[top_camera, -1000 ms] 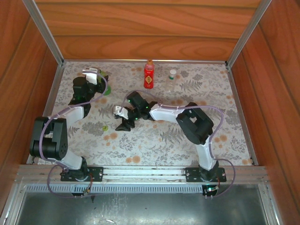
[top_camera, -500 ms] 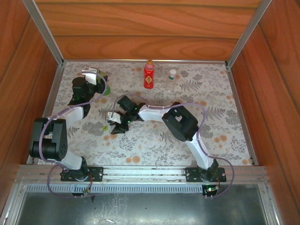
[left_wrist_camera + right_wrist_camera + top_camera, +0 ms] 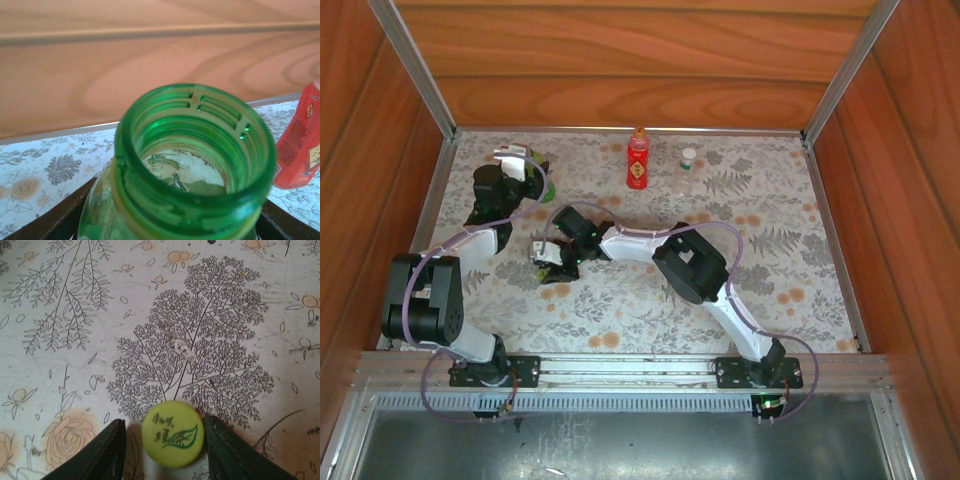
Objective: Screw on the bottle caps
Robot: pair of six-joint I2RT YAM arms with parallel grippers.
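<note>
The green bottle [image 3: 195, 165] is uncapped, its threaded mouth close up in the left wrist view. My left gripper [image 3: 530, 178] is shut on its body at the back left of the cloth. The green cap [image 3: 172, 433] lies flat on the cloth, printed top up. My right gripper [image 3: 165, 442] straddles it, open, with a narrow gap at the left finger [image 3: 100, 455] while the right finger [image 3: 232, 455] is at the cap's edge. The red bottle [image 3: 638, 165] wears an orange cap [image 3: 639, 131]. The small clear bottle [image 3: 688, 172] carries a white cap [image 3: 689, 155].
The floral cloth [image 3: 790, 210] covers the table inside wooden walls [image 3: 620, 90]. The right arm [image 3: 690, 265] stretches left across the middle. The red bottle [image 3: 300, 145] stands just right of the green bottle's mouth.
The right arm has swung left and come down over the green cap, and its jaws have narrowed around it. The left gripper and the green bottle have stayed put.
</note>
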